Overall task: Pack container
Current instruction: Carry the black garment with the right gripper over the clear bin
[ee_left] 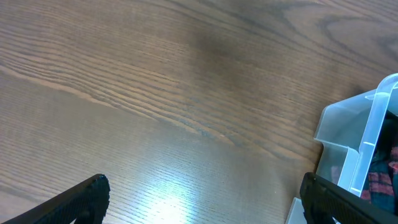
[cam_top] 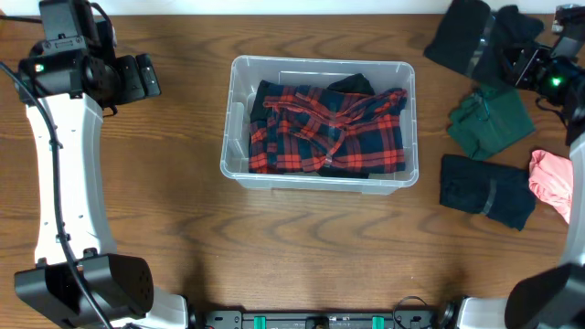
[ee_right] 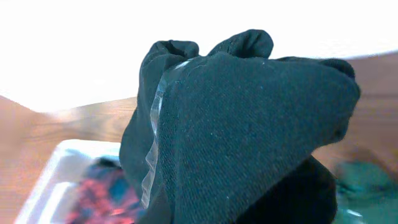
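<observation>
One plaid shirt (cam_top: 329,137) already lies in the container (cam_top: 320,181) at the centre of the table (cam_top: 302,256) — the right tool (cam_top: 498,55) grips a black garment (ee_right: 249,124) aloft, needing a carry leftward over the rim, while the left tool (ee_left: 205,202) idles wide open.

A green garment (cam_top: 491,122), a folded dark garment (cam_top: 484,190) and a pink cloth (cam_top: 551,178) are laid close together on the wooden table (cam_top: 302,247).
</observation>
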`<state>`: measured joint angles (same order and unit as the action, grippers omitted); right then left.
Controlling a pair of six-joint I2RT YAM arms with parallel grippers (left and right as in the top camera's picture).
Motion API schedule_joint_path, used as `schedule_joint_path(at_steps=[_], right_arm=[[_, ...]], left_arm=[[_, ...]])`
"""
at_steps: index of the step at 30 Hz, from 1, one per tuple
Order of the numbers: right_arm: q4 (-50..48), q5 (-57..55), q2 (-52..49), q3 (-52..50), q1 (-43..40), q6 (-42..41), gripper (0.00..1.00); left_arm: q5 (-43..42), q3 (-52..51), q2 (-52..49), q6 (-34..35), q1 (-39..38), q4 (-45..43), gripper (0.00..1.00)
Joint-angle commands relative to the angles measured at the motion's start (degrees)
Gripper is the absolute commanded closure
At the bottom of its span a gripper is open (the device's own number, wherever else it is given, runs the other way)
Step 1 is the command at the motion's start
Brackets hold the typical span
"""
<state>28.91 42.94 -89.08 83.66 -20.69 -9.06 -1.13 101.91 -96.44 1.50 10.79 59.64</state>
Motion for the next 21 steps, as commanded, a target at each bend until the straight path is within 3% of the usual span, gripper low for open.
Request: schedule_joint_path(at_steps=[1,6,15,21], right_arm=[[-0.2,12.2,0.7,1.1,1.9,-4.2,0.99],[-0.6,12.6,0.6,0.9,9.5,-4.7,0.99],[-7.8,-5.4,-1.2,0.9,29.3,-9.4,0.99],[-12.9,-8.0,-8.7,0.9,38.0,-11.8,0.99]], left_arm=[[0.1,0.7,0.3,0.1,0.2,0.1,0.02],[0.1,0.7,0.3,0.1,0.2,0.2,0.02],[0.1,0.7,0.3,0.1,0.2,0.2,0.02],[0.1,0.7,0.3,0.1,0.2,0.2,0.02]])
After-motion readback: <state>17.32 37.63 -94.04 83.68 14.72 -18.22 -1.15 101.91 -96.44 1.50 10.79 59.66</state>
